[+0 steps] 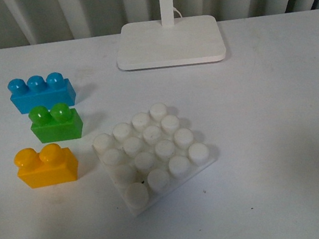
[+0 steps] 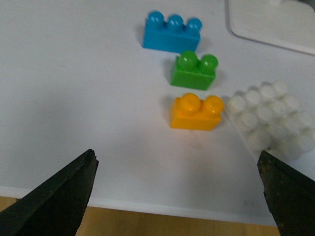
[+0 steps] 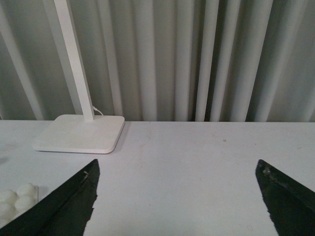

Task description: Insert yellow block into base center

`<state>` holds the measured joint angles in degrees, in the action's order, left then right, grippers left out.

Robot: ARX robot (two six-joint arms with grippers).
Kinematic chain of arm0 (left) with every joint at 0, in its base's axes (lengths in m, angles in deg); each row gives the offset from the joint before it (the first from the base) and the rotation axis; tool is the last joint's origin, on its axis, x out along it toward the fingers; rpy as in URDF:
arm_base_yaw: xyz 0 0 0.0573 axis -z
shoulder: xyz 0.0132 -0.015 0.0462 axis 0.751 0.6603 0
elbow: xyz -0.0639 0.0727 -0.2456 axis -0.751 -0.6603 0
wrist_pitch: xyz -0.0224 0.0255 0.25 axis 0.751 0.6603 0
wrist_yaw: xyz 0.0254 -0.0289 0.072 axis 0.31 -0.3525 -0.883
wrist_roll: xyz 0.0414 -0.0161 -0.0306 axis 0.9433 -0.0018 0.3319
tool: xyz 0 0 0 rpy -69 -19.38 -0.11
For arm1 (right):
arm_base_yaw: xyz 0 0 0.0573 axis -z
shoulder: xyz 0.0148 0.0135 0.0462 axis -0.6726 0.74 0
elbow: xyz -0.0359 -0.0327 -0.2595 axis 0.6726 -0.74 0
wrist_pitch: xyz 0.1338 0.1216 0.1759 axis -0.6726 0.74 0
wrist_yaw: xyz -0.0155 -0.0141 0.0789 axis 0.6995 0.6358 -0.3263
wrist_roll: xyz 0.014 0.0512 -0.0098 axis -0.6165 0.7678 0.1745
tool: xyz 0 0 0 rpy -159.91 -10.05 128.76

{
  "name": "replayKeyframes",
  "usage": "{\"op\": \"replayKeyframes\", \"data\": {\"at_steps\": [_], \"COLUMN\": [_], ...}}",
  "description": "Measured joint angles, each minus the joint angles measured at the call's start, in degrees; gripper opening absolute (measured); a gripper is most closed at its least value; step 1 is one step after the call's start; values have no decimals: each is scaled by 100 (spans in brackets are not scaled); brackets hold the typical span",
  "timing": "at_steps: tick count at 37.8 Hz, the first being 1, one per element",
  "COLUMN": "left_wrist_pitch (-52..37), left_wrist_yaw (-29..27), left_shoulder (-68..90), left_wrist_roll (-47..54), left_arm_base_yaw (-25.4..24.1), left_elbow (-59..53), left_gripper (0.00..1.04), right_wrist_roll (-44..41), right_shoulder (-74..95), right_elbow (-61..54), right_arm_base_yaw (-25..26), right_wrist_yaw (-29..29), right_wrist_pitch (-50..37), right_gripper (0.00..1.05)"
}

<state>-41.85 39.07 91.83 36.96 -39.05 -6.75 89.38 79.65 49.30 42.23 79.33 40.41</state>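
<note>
the white surface is the biggest thing here, and all the toys sit on it. at the far side lies a flat, smooth lamp foot with a pole going up. the block does not go there.

nearer to the robot is the base, a white square plate with four rows of four round bumps. it lies turned a bit, with one corner pointing at the robot. nothing is on it yet.

left of the base, three bricks stand one behind the other. the blue brick is the farthest and the longest. the green brick is near it, in front. the yellow block is the nearest one. it stands upright with its two bumps on top, just beside the base's left corner, with a small gap between them.

the left pincer is wide open and holds nothing. it hangs over the near edge of the surface and looks at the yellow block. the right pincer is wide open and empty too. it faces the curtain to the right of the lamp foot, well apart from the bricks.

i think a few things could go wrong. the green brick and the base are both close to the yellow block, so a finger coming down could bump one and push it away. the base is turned, so a block that is not turned the same way may sit crooked on the bumps. the base looks loose, so a hard push could make it slide or tip. the block could also land on an edge row and miss the middle.
</note>
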Motion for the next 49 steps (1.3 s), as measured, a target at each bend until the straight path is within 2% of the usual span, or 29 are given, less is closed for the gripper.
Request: {"op": "replayKeyframes", "data": {"at_steps": [2,6,9,14,22,49], "left_wrist_pitch": [-291,-1596,-2645,-3696,-4232,-4688], "left_wrist_yaw": [-37,-50,-7,17,42,-166], "left_shoulder": [424,1836,3012,4859,6273,7525], "left_wrist_roll": [-92,-175,-179,-409,-686,-151], "left_arm_base_yaw": [216,667,833,927,966,774], "left_elbow": [0,0,31,466,1086,1609], "left_gripper": [98,98,98,98,98,98], "right_wrist_roll": [7,4,4,4,4,4], "right_shoulder": [0,0,0,0,0,0], "right_elbow": [0,0,0,0,0,0], "right_arm_base_yaw": [0,0,0,0,0,0], "right_wrist_yaw": [0,0,0,0,0,0], "right_wrist_pitch": [0,0,0,0,0,0], "right_gripper": [97,95,95,95,95,95]}}
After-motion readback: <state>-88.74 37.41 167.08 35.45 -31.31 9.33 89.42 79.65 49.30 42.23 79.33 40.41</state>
